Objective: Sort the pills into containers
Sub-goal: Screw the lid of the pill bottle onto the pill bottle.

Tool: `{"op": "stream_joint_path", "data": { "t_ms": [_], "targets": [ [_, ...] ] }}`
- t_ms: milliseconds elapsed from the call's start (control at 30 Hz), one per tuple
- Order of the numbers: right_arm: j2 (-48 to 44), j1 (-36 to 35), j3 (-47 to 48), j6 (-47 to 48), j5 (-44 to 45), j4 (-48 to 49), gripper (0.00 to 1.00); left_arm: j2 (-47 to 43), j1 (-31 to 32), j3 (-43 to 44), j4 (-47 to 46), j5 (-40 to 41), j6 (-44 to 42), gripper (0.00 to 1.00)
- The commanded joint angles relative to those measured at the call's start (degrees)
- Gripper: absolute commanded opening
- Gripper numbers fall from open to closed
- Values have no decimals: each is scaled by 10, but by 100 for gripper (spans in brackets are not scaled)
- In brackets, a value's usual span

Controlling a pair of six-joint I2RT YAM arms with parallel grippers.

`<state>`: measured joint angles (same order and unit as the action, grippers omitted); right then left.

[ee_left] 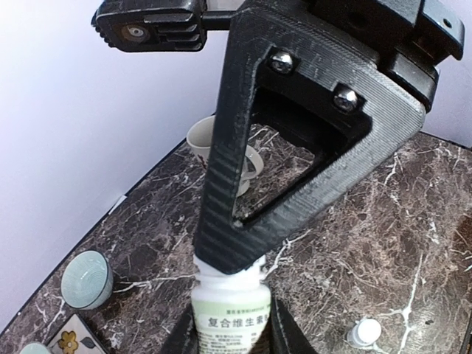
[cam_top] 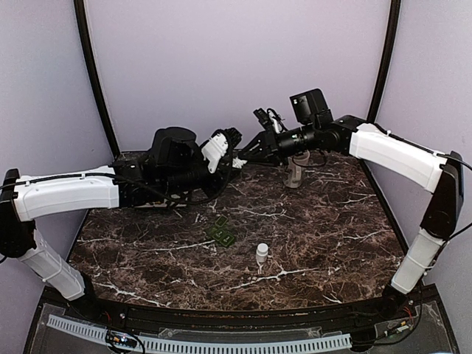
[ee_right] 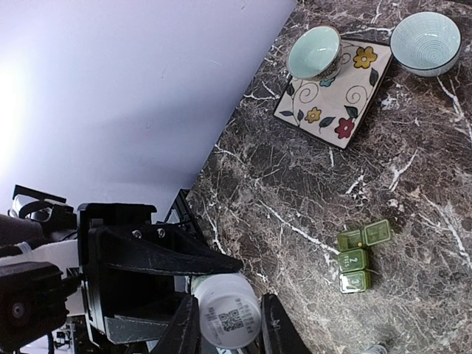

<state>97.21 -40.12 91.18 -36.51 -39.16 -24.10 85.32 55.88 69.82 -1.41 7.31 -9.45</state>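
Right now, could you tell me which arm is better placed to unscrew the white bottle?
The right, probably: the right gripper sits on the top end of the white bottle, while the left gripper clamps its labelled body and can steady it.

Dark green containers lie flat on the table, one lid open; pill bottle held aloft.

Robot lab booth: plain lilac walls, black frame poles, marble-look tabletop.
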Motion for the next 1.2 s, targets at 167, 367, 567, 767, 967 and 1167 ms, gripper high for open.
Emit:
{"op": "stream_joint_path", "data": {
  "t_ms": [167, 367, 567, 767, 967, 1167],
  "targets": [
    [53, -33, 0, -51, 5, 47, 0, -18, 71, -26, -254, -16, -93, 0],
    [61, -34, 11, -60, 0, 47, 0, -17, 72, -43, -309, -32, -92, 0],
    [54, -34, 13, -62, 7, 50, 0, -26, 72, -60, -351, -22, -81, 0],
    [42, -33, 9, -57, 24, 45, 3, -43, 72, -96, -383, 13, -55, 0],
    [34, -33, 8, -53, 30, 44, 12, -64, 71, -125, -403, 29, -32, 0],
    [28, -33, 6, -51, 31, 42, 19, -81, 71, -146, -411, 35, -22, 0]
  ]
}}
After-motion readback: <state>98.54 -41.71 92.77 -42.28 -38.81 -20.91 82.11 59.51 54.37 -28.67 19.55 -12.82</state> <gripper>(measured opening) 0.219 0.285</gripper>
